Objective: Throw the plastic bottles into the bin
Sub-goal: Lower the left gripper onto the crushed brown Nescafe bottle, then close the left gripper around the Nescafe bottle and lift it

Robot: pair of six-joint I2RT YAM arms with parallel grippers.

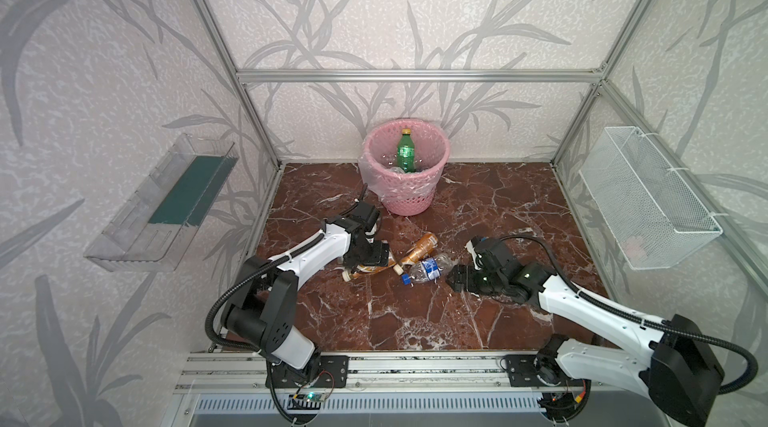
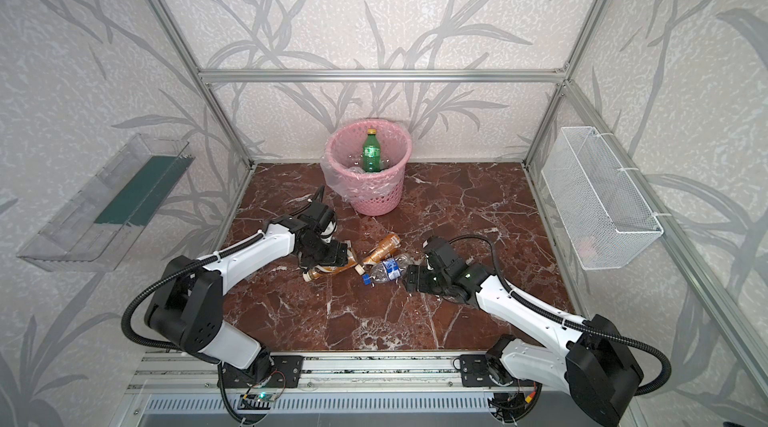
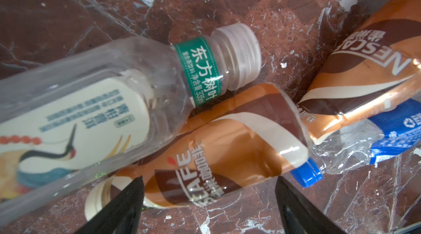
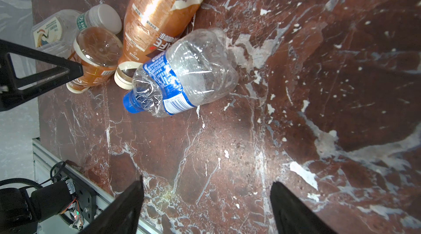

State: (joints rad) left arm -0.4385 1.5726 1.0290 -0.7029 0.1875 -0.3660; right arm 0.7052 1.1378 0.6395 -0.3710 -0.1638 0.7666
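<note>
Bin: we found the pink lattice bin at the back of the marble tabletop, lined with a clear bag; a green bottle stood upright inside it.
Loose bottles: we counted four lying in one cluster mid-table, well apart from the bin.
Tea bottle: the clear, white-labelled tea bottle lay on its side, touching the nearer coffee bottle; in both top views the left arm hid most of it.
Coffee bottles: both were orange-brown and on their sides; the farther coffee bottle had its cap end against the crushed water bottle.
Water bottle: it was clear, with a blue label and a blue cap; it lay between the two grippers.
Left gripper: its fingers were spread above the nearer coffee bottle, set along the bottle's length; we saw them pinching nothing.
Right gripper: its fingers were spread and empty, low over bare marble, near the base of the crushed water bottle.
</note>
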